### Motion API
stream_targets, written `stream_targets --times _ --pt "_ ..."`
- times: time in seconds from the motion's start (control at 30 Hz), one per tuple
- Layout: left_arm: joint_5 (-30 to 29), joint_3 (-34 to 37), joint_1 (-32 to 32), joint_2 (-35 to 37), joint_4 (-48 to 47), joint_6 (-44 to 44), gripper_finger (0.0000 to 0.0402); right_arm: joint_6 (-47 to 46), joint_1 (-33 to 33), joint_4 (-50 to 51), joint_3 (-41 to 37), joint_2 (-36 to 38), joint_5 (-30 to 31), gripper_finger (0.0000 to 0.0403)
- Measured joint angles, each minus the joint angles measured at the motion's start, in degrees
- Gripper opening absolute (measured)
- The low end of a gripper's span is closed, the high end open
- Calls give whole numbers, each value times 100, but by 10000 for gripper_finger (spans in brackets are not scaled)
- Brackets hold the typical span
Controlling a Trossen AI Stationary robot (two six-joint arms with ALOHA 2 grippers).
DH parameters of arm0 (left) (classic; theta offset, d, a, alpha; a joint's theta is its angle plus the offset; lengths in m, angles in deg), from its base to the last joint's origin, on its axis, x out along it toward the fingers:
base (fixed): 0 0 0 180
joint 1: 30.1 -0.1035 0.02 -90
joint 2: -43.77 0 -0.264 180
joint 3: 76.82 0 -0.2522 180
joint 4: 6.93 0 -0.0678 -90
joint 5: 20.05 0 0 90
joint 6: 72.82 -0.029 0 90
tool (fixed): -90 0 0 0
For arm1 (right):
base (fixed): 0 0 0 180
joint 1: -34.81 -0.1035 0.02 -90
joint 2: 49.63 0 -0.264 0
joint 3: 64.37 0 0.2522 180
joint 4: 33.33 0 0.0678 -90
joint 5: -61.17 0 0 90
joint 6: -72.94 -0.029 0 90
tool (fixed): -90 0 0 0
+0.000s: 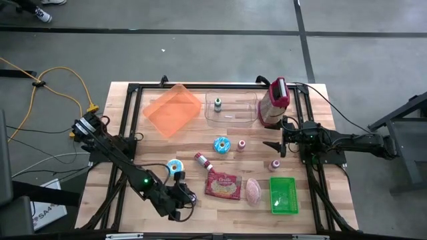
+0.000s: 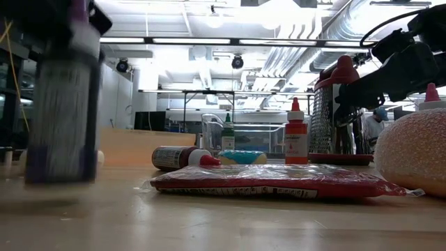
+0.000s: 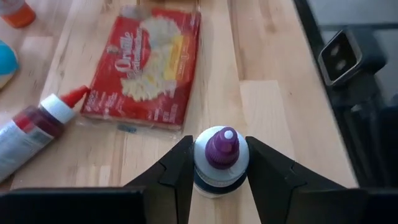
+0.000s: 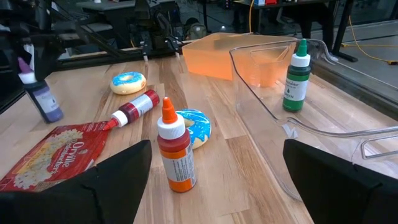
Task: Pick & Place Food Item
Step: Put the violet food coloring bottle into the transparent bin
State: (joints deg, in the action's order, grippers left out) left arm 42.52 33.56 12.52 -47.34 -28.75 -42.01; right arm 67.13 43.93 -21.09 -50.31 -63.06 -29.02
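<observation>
A small bottle with a purple cap is between the fingers of my left gripper near the table's front edge, left of the red popcorn bag. The right wrist view shows this bottle leaning a little; in the low view it is the blurred shape at the left. My left gripper is shut on it. My right gripper waits open at the right, level, with nothing between its fingers. My left gripper pinches the bottle's white shoulder, just under the purple cap, between its two fingers, one on each side. The fingers slant down from the table's near left. The bottle leans slightly; its base is clear of the table.
A red-capped bottle lies beside the bag. Two iced donuts, a pink lump, a green tray, an orange bottle, an orange bin, a clear bin with a green bottle, and a grater stand around.
</observation>
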Motion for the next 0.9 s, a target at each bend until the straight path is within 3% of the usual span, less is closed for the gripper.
stream_targets --times 0.5,0.9 --pt "-39 -4 -724 2349 -1432 -168 116 0 2 2 0 -2 0 353" --pt "-41 -7 -1375 2630 -1842 -380 116 0 1 2 0 -2 0 353"
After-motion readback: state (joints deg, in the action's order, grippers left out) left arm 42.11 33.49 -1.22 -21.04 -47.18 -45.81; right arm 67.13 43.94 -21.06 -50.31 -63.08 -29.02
